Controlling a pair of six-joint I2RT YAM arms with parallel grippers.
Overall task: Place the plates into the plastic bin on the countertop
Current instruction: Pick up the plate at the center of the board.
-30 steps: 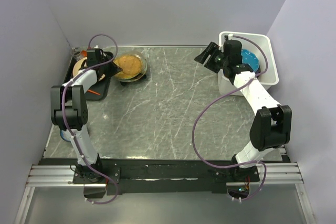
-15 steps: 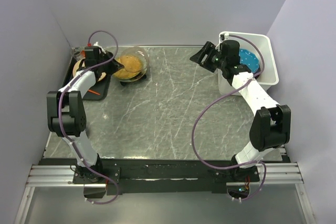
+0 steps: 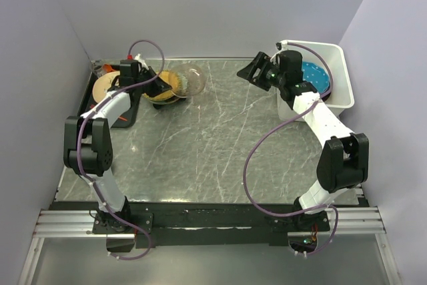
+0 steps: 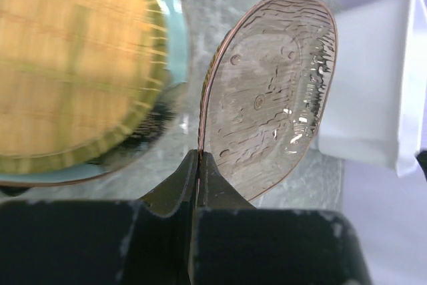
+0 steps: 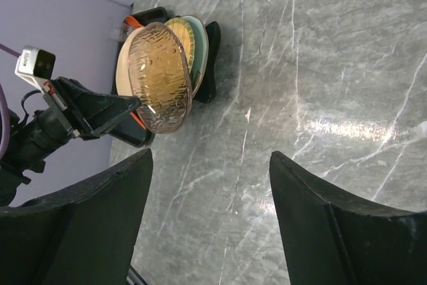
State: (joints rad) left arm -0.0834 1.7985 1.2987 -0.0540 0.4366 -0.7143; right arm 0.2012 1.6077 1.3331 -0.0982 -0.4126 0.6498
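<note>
From above, my left pincer (image 3: 152, 85) is clamped on the rim of a clear plate (image 3: 190, 79), which is tilted beside the stack of plates (image 3: 165, 91) at the far left of the surface (image 3: 213, 145). My right pincer (image 3: 253, 71) hangs spread wide just beside the bin (image 3: 337, 101), which holds a teal plate (image 3: 315, 75). At my left wrist, the fingers (image 4: 220, 191) nip the clear plate's edge. At my right wrist, the fingers (image 5: 100, 211) stand wide apart above the surface.

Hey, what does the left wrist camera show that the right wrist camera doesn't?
Only the left wrist view shows the plastic bin. Only the right wrist view shows the right gripper, open and empty, and the black tray. Both show the left gripper shut on the rim of the clear plate, the teal-rimmed plate and the countertop.
</note>
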